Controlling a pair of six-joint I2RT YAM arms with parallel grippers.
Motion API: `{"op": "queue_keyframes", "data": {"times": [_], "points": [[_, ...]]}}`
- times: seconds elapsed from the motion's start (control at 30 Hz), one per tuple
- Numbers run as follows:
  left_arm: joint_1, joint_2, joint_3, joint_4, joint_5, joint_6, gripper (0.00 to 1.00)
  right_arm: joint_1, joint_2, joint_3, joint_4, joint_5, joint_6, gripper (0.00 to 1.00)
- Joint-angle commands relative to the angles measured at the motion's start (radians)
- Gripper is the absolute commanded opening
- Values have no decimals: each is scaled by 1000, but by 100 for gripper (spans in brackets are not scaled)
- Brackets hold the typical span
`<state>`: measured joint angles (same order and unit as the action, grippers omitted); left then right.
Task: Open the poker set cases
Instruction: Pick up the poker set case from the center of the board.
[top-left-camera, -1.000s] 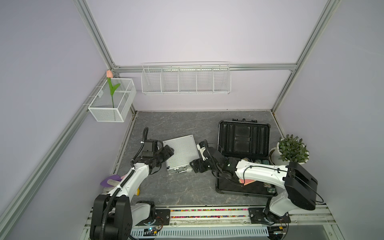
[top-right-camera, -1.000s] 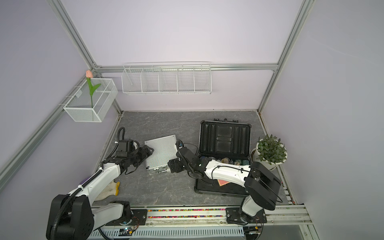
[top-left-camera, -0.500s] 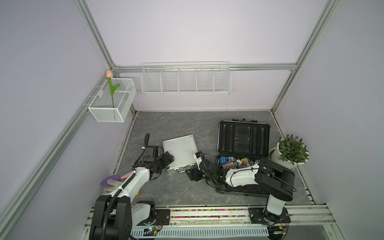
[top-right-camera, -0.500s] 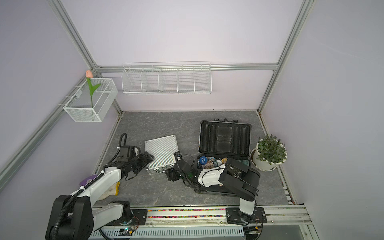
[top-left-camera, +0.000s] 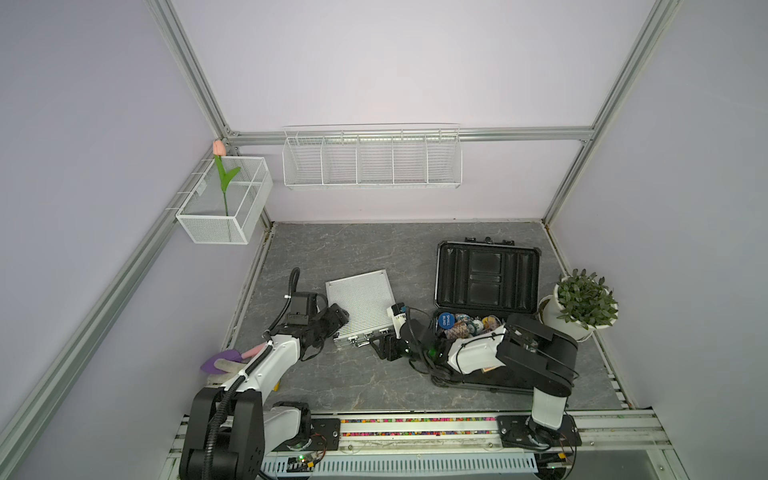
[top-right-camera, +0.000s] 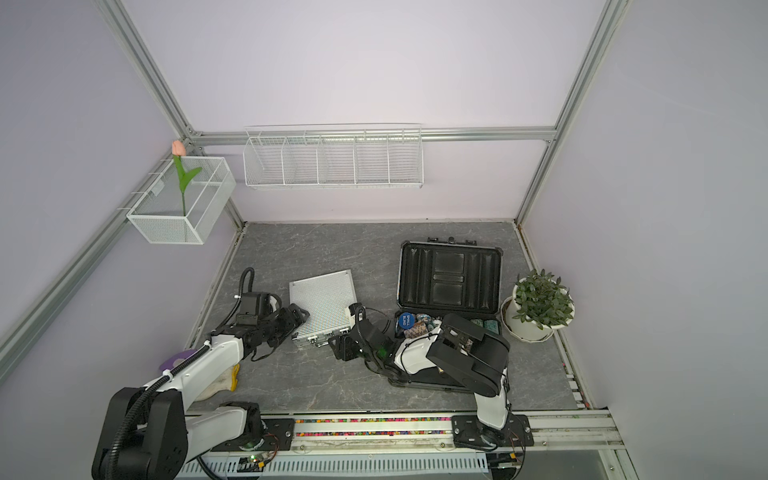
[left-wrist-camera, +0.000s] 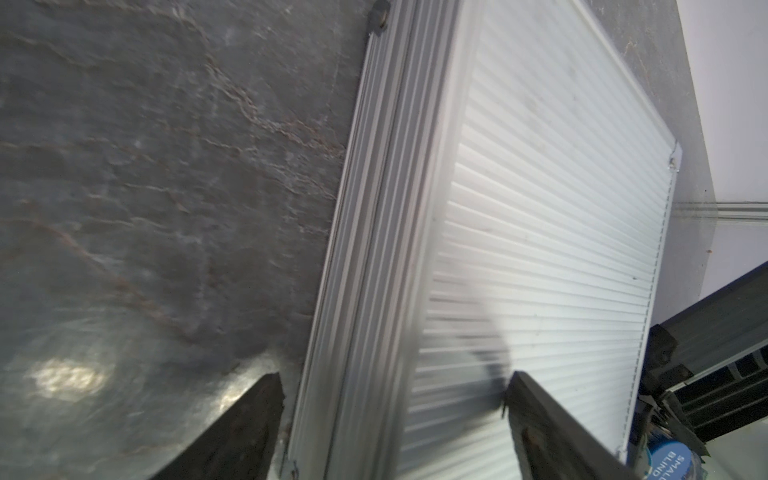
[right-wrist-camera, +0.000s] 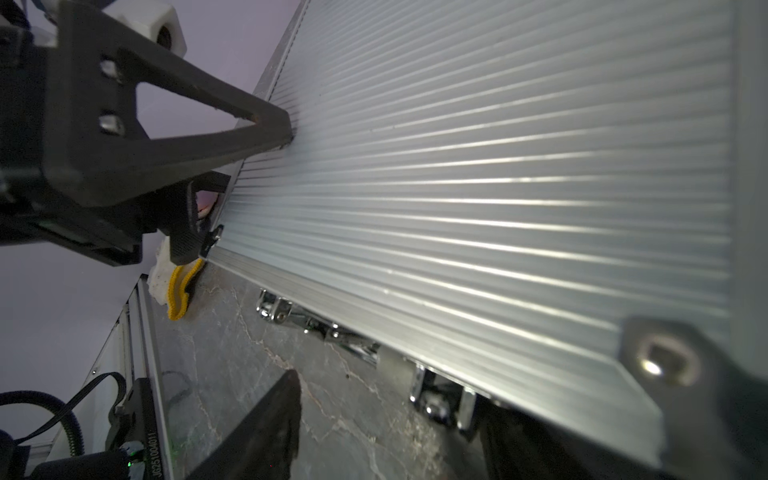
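The small silver ribbed case (top-left-camera: 360, 301) (top-right-camera: 323, 296) lies shut on the grey table. The larger dark case (top-left-camera: 486, 274) (top-right-camera: 451, 276) stands open with its lid raised, and chips show in its base. My left gripper (top-left-camera: 334, 319) (left-wrist-camera: 395, 386) is open and straddles the silver case's left edge; one finger (right-wrist-camera: 249, 120) rests on the lid. My right gripper (top-left-camera: 384, 345) (right-wrist-camera: 390, 415) is low at that case's front edge, jaws apart, with a chrome latch (right-wrist-camera: 436, 399) close to one finger.
A potted plant (top-left-camera: 584, 303) stands right of the dark case. A purple trowel (top-left-camera: 224, 359) and a glove with a yellow cuff (right-wrist-camera: 178, 299) lie at the front left. Two white wire baskets (top-left-camera: 372, 160) (top-left-camera: 224, 203) hang on the walls, one holding a tulip.
My right arm has folded back, uncovering the chips; its gripper has dropped to the silver case's front edge and its jaws have narrowed. My left gripper has slid slightly forward along the case's edge.
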<state>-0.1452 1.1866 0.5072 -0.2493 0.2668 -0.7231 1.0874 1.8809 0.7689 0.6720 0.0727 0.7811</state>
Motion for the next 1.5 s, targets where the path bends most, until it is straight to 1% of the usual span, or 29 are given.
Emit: {"op": "queue_keyframes", "data": {"times": [0.0,0.07,0.3,0.67,0.83,1.13,1.2,1.27,1.37,1.47], "points": [[-5,16,-8,4,-9,1,86,0,-6,-22,91,-43,50,64],[-4,19,-8,5,-8,3,86,0,-16,-32,97,-40,65,60],[-5,27,-7,15,-8,3,85,0,-31,-59,133,-56,84,54],[-4,53,-6,40,3,-1,85,-11,-1,-72,189,-72,133,49],[-5,64,-5,48,1,1,85,-25,28,-72,226,-95,165,44],[-5,77,3,63,8,-7,84,-36,55,-55,210,-105,219,41],[-5,79,5,67,9,-7,84,-39,58,-51,212,-106,236,39],[-5,81,7,71,12,-9,84,-41,63,-46,214,-112,248,34],[-5,88,13,76,14,-10,84,-44,73,-37,214,-121,260,32],[-5,95,15,88,22,-18,84,-47,86,-36,220,-125,286,27]]}}
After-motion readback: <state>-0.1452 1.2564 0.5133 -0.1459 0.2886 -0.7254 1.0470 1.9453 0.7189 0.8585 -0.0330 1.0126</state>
